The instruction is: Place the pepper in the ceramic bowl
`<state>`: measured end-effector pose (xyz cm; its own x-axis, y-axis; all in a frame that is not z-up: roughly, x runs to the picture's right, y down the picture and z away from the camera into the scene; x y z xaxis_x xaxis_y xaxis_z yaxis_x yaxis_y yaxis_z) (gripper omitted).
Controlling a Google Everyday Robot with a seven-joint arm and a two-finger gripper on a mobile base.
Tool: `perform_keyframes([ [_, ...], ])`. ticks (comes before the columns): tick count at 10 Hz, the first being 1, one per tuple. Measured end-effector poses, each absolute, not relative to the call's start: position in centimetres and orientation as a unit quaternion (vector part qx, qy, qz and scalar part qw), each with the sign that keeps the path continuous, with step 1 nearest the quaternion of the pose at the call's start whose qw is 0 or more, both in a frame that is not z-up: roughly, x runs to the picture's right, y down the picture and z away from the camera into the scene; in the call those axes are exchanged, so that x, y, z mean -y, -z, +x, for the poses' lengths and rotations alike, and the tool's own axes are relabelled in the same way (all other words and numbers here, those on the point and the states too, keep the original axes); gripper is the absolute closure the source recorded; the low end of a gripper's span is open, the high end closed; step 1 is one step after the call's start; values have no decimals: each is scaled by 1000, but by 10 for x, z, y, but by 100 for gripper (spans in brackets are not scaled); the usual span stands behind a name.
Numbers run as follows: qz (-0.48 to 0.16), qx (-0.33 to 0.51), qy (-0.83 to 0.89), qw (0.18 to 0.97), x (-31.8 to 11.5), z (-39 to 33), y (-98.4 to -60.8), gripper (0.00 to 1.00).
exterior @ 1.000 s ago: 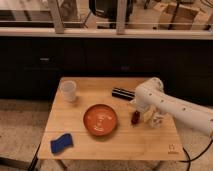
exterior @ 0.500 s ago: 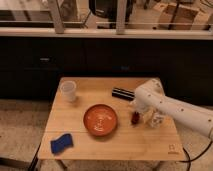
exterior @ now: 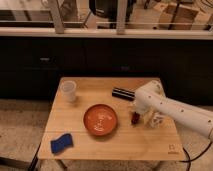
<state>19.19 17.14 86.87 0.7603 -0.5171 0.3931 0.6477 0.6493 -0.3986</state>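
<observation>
The orange-red ceramic bowl (exterior: 101, 120) with pale marks inside sits at the middle of the wooden table (exterior: 80, 150). The small dark red pepper (exterior: 135, 118) is just right of the bowl's rim, directly under the end of my white arm. My gripper (exterior: 136, 112) reaches in from the right and is down at the pepper, right of the bowl. The arm hides the contact between gripper and pepper, but the pepper rests on the table.
A black cylinder (exterior: 123, 93) lies behind the gripper. A white cup (exterior: 68, 91) stands at the table's back left. A blue sponge (exterior: 61, 143) lies at the front left. The pale small shape partly hidden under the arm is part of my gripper. Dark cabinets run behind the table.
Almost nothing differs; the arm and the pepper stay at the same spot right of the bowl.
</observation>
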Motion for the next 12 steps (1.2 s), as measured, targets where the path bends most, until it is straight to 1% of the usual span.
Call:
perform_keyframes([
  [1,-265,122,324,900,-170,195,-869,20],
  [2,-264,119,324,900,-168,199,-868,25],
  [4,-264,120,323,901,-169,200,-867,31],
  [5,-264,122,325,900,-168,197,-869,37],
  [7,-263,124,324,900,-170,196,-872,39],
  [8,-263,124,323,901,-171,197,-874,45],
  [10,-262,123,322,901,-167,202,-871,65],
  [11,-263,124,322,901,-166,201,-868,74],
  [12,-261,125,324,901,-163,198,-867,79],
])
